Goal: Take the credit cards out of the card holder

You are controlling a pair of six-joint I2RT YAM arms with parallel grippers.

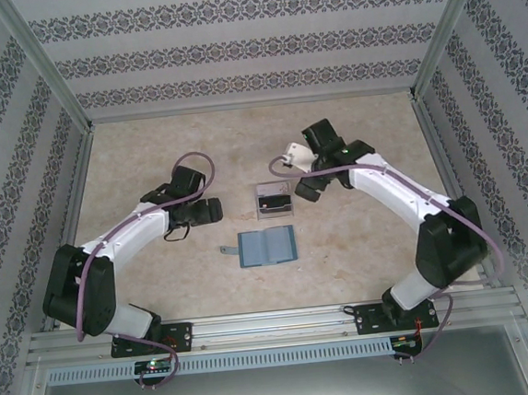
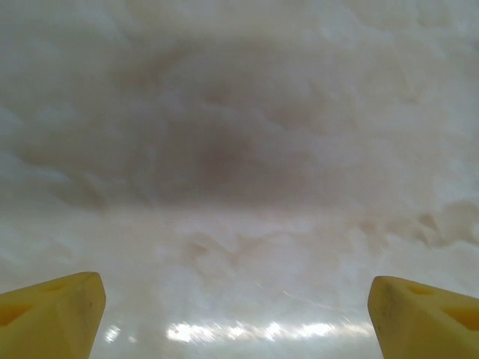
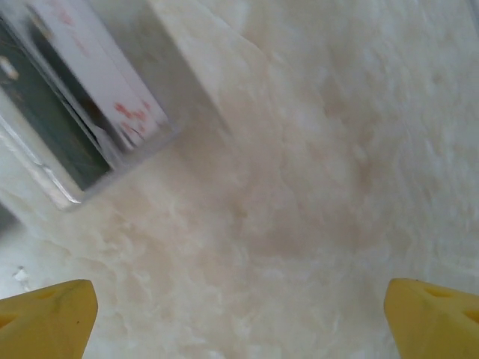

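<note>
Just beside right gripper (image 3: 241, 295) — credit cards (image 1: 274, 198)

Seen from above, light falls soft and even from overhead: the pale table (image 1: 160, 280) is bright, and the arms (image 1: 119, 236) throw only faint, blurry shadows beside them. That view is fairly sharp, though the frame rails (image 1: 46, 69) splay outward toward the corners. The left wrist view is heavily out of focus, with a dim smudge of shadow at its middle and a row of white glare spots along the bottom. The right wrist view is soft too; the cards (image 3: 90, 82) at upper left are smeared, and a grey shadow lies beside them.
</note>
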